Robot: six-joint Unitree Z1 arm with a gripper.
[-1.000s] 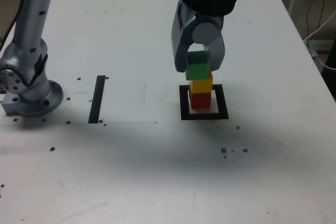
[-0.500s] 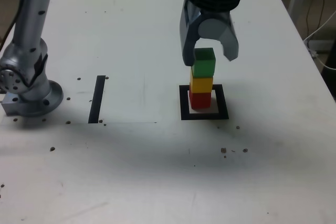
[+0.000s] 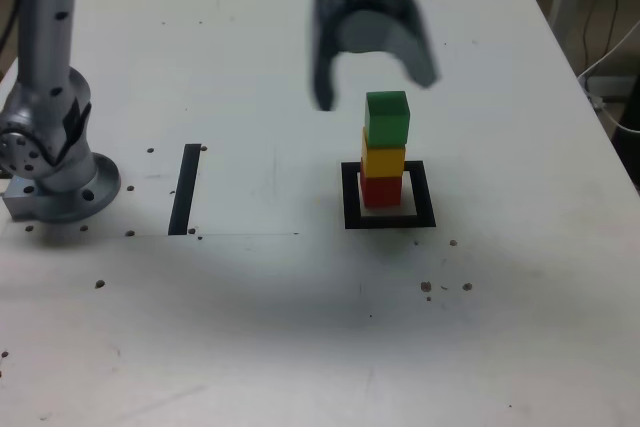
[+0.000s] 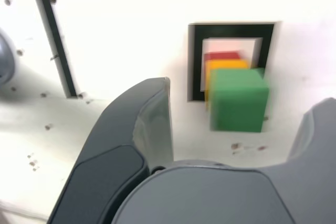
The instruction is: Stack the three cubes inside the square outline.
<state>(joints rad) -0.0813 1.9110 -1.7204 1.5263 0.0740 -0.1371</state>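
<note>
Spreading across both views is a white tabletop (image 3: 250, 327), flecked with small dark specks. At the exterior view's left stands the arm's grey base (image 3: 55, 172), its column rising out of the picture. Above the middle of the scene hangs the gripper (image 3: 372, 87), blurred, its two dark fingers (image 3: 322, 72) spread wide apart with nothing between them; they sit above and clear of the blocks, touching none.

A straight black tape strip (image 3: 185, 189) lies between the base and the square outline (image 3: 348, 197), well apart from it. Inside that outline's white centre stand the three cubes in one column: the red cube (image 3: 381, 190) on the tabletop, the yellow cube (image 3: 383, 160) on it, the green cube (image 3: 387, 118) on top. The column looks upright. In the wrist view the green cube (image 4: 239, 99) covers most of the two below, framed by the outline (image 4: 195, 61).
</note>
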